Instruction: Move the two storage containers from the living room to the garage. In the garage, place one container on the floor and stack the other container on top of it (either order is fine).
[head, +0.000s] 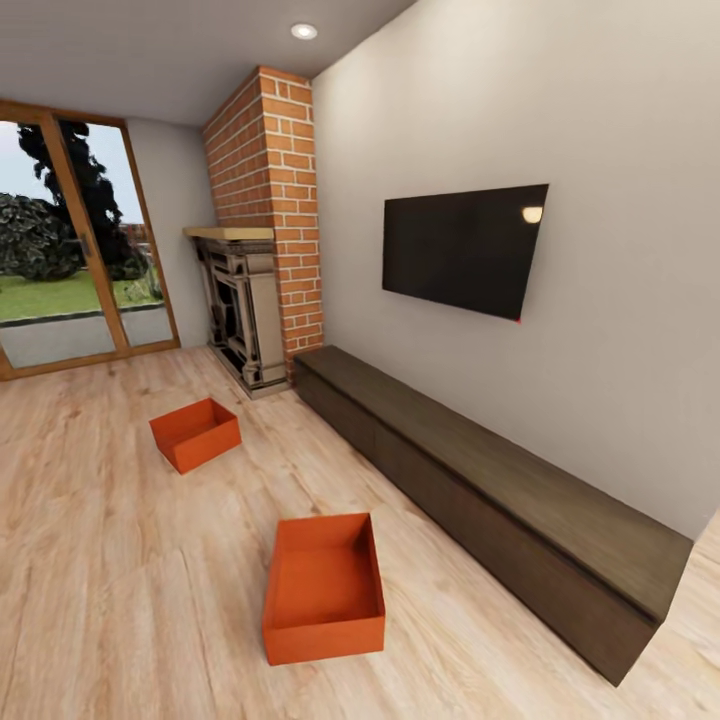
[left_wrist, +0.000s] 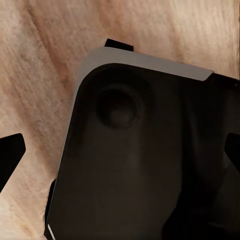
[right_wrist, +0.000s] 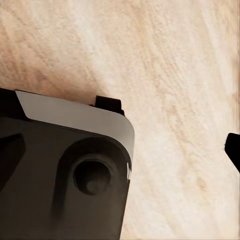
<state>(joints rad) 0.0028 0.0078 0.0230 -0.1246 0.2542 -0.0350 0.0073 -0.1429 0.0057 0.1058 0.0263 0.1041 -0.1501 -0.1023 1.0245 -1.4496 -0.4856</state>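
Standing on the light wood floor (head: 120, 560), the near storage container (head: 325, 588) and the far storage container (head: 195, 433) are well apart, beside the dark bench (head: 500, 490). Both grippers' fingers are apart.

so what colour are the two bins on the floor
Orange-red, both the near bin and the far bin; clearest in the head view.

Two storage containers (head: 324, 587) (head: 195, 433) on wood floor (head: 100, 560), bench (head: 480, 490) right.
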